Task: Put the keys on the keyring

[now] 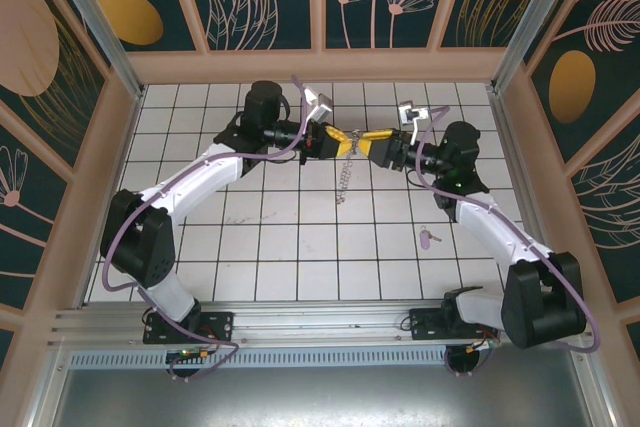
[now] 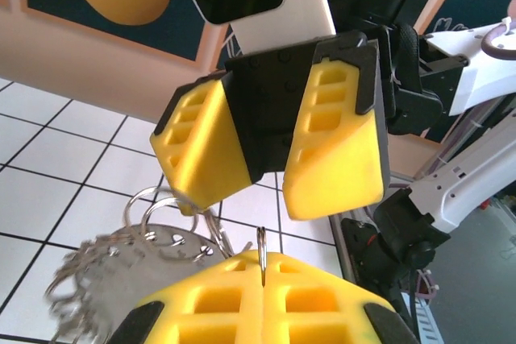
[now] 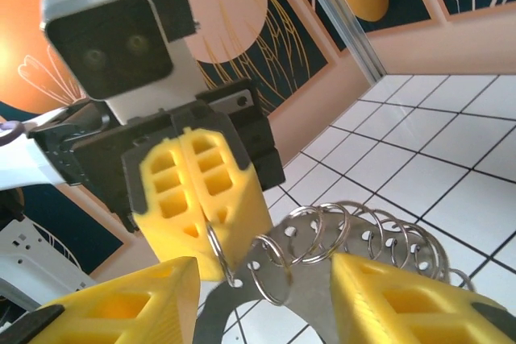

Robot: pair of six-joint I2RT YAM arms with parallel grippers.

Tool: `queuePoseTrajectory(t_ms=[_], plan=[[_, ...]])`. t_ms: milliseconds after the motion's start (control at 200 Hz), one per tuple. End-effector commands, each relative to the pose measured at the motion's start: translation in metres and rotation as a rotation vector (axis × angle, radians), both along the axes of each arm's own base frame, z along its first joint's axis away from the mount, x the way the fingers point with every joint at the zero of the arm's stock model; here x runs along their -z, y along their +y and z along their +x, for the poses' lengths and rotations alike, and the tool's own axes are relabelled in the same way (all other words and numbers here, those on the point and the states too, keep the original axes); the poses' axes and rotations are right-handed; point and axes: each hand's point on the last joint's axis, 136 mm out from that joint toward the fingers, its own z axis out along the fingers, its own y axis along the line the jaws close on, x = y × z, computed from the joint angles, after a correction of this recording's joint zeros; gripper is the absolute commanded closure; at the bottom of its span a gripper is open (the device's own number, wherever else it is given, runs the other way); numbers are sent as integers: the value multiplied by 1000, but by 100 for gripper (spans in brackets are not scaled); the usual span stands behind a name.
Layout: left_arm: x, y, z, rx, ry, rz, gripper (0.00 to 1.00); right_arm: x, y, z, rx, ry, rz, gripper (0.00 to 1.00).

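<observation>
Two grippers flanked the keyring: left gripper clamped on one of its rings, right gripper open astride it. We judged a square, steady closure best.

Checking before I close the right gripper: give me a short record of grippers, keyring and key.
left gripper: shut on one ring of the keyring
right gripper: open, fingers either side of the keyring's ring cluster
keyring: held up between the two grippers, chain hanging down
key: lying loose on the table beside the right arm, not on the keyring
</observation>
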Motion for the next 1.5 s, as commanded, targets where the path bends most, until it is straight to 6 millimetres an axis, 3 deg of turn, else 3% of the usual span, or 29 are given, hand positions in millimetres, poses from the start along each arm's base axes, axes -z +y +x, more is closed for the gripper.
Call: queuePoseTrajectory(t_ms=[0, 165, 470, 1121, 1496], plan=[[-22, 3, -7, 63, -44, -44, 100, -29, 3, -14, -44, -98, 13, 55], [-25, 4, -10, 79, -41, -49, 100, -37, 7, -21, -70, -115, 21, 57], [-29, 5, -13, 88, -39, -54, 100, -42, 18, -28, -112, -130, 16, 68], [-36, 5, -15, 97, -53, -65, 100, -24, 20, -29, -116, -95, -8, 78], [-35, 5, -15, 104, -45, -70, 100, -27, 25, -32, -141, -104, 4, 99]])
